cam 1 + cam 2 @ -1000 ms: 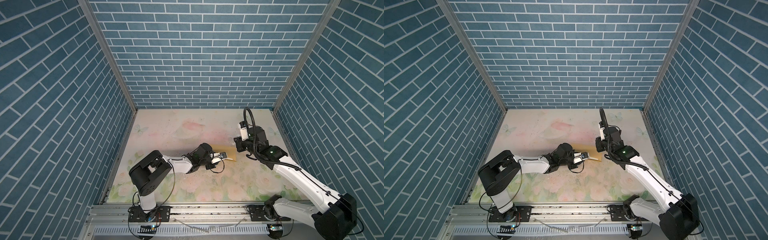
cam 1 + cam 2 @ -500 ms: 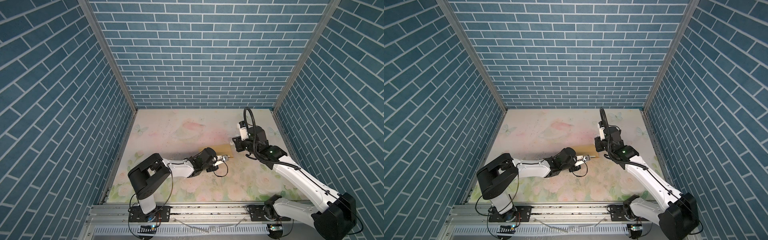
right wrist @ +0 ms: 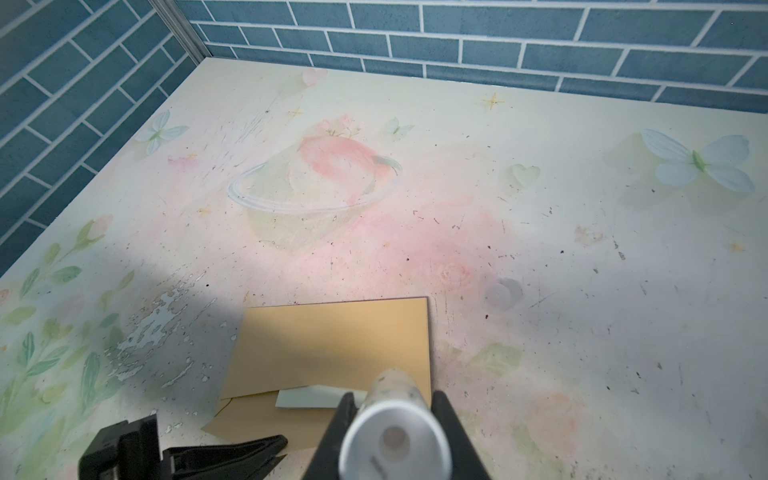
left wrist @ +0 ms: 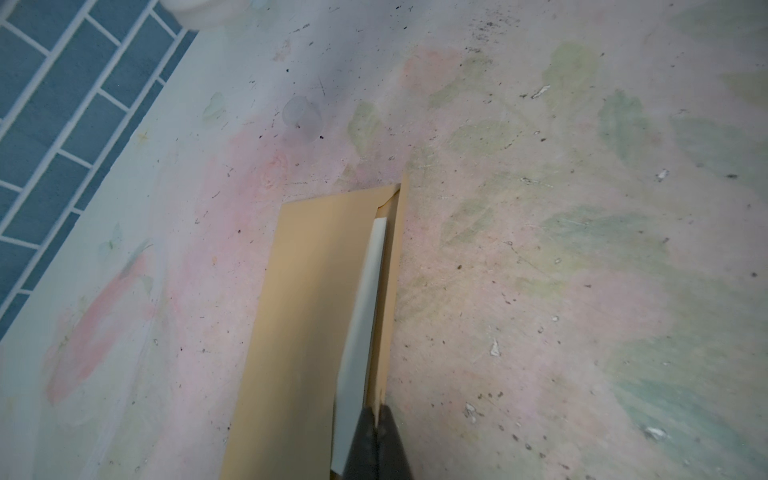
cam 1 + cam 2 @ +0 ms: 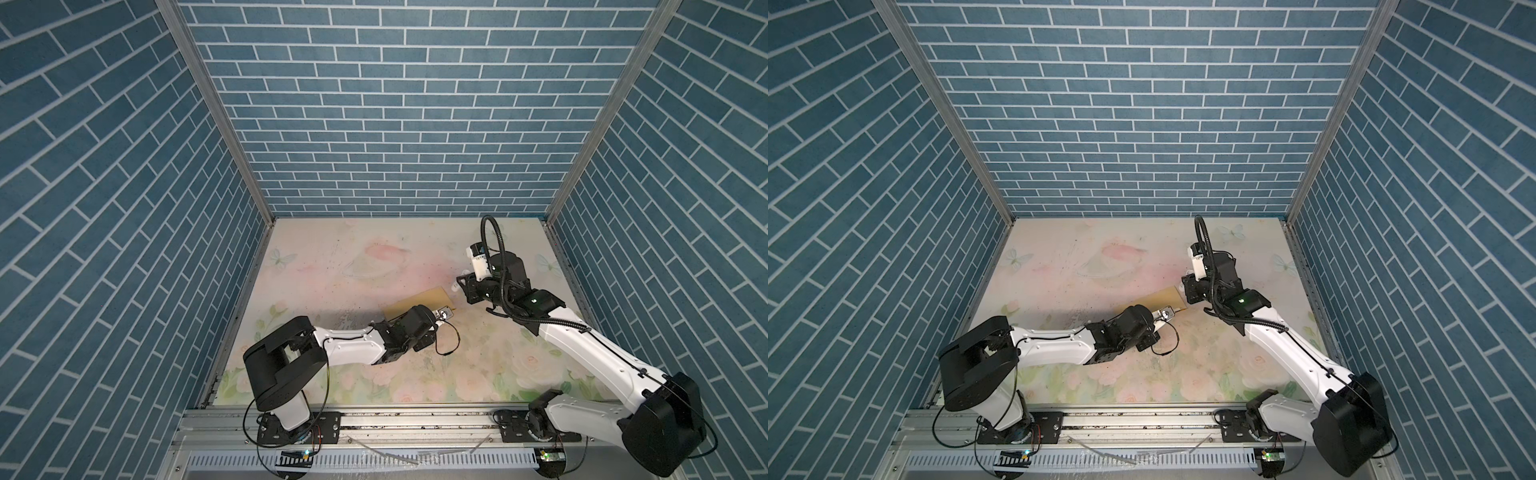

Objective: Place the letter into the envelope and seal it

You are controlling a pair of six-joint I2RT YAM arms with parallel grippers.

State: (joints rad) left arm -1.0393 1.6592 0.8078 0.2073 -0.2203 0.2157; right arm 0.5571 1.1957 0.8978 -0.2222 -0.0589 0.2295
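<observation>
My left gripper (image 4: pixel 376 432) is closed on the flap (image 4: pixel 388 291) of the envelope (image 4: pixel 316 299), which lies flat on the table (image 4: pixel 582 249). The letter (image 4: pixel 365 299) sits inside, its pale edge showing. My right gripper (image 3: pixel 390 409) grips a white stick (image 3: pixel 395 432) just above. I judge the flap should be held back steadily so the stick can run along it.
</observation>
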